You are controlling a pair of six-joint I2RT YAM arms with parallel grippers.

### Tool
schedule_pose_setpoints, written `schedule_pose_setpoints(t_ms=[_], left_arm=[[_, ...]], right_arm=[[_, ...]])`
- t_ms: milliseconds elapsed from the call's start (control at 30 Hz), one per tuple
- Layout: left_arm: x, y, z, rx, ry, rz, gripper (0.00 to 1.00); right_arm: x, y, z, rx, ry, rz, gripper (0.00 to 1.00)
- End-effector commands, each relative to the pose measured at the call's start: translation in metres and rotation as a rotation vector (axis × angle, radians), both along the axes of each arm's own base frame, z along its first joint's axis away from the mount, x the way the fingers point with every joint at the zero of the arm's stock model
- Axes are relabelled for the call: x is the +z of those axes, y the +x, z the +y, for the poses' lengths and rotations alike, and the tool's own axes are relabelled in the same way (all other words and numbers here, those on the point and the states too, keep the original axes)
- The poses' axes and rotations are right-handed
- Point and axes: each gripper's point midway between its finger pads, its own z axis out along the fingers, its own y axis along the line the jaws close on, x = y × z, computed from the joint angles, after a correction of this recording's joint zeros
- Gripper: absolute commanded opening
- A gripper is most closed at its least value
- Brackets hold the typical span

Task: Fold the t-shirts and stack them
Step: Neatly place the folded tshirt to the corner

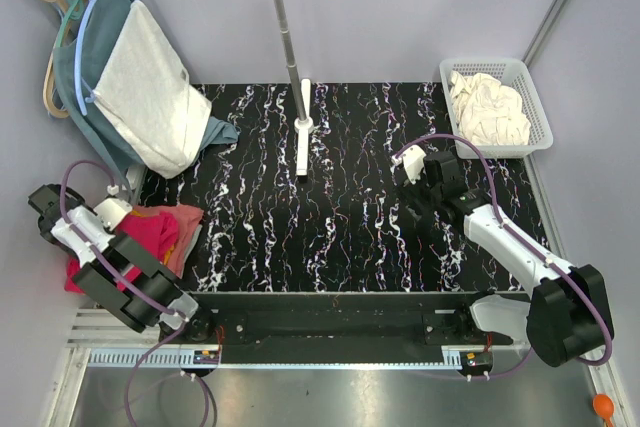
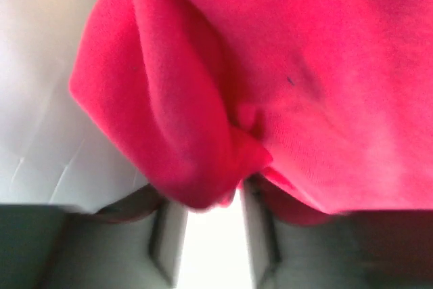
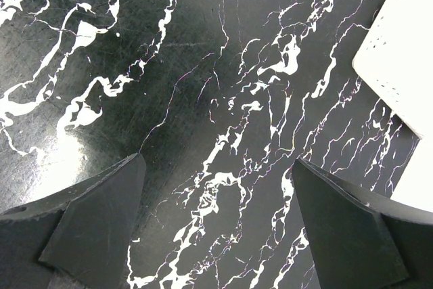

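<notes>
Red t-shirt (image 2: pixel 284 65), bunched at left gripper (image 2: pixel 211 197)

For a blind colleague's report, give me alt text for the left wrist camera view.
A red t-shirt fills most of the frame, one fold puckering at the tips of the left gripper below. A pale surface shows at the left.

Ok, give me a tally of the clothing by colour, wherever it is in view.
white shirt, hanging on the rack: 1
teal shirt, behind the white one: 1
red shirt, at the far left: 1
orange garment, under the red one: 1
cream heap in the basket: 1, pieces cannot be told apart
Total: at least 5
</notes>
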Motion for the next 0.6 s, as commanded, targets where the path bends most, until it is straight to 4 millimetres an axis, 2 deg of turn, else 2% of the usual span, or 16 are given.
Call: schedule_pose_setpoints(t_ms=[0, 67, 100, 167, 333, 400, 433, 467, 533, 567], left_arm=[[0.026, 0.016, -0.005, -0.039, 0.044, -0.153, 0.72], [0.034, 0.020, -0.018, -0.048, 0.014, -0.213, 0.92], [0.035, 0.020, -0.026, -0.051, -0.011, -0.228, 0.99], [0.046, 0.027, -0.042, -0.065, -0.045, -0.303, 0.99], [0.068, 0.041, -0.102, -0.115, -0.182, -0.478, 0.99], [0.075, 0.050, -0.134, -0.146, -0.237, -0.522, 0.99], [0.071, 0.053, -0.148, -0.156, -0.268, -0.531, 0.99], [0.072, 0.064, -0.173, -0.221, -0.307, -0.536, 0.99], [0.072, 0.071, -0.203, -0.208, -0.387, -0.570, 0.99], [0.073, 0.081, -0.229, -0.267, -0.438, -0.570, 0.99]], right_arm=[[0.014, 0.008, 0.008, 0.007, 0.028, -0.030, 1.00], [0.019, 0.010, 0.009, 0.007, 0.029, -0.036, 1.00], [0.021, 0.011, 0.009, 0.006, 0.031, -0.039, 1.00], [0.028, 0.014, 0.011, 0.002, 0.039, -0.044, 1.00], [0.047, 0.023, 0.018, -0.050, 0.095, -0.025, 1.00], [0.050, 0.025, 0.022, -0.076, 0.124, -0.008, 1.00], [0.048, 0.027, 0.023, -0.089, 0.127, 0.007, 1.00], [0.057, 0.034, 0.026, -0.102, 0.144, -0.008, 1.00], [0.060, 0.041, 0.031, -0.129, 0.172, 0.006, 1.00], [0.060, 0.042, 0.033, -0.133, 0.179, 0.013, 1.00]])
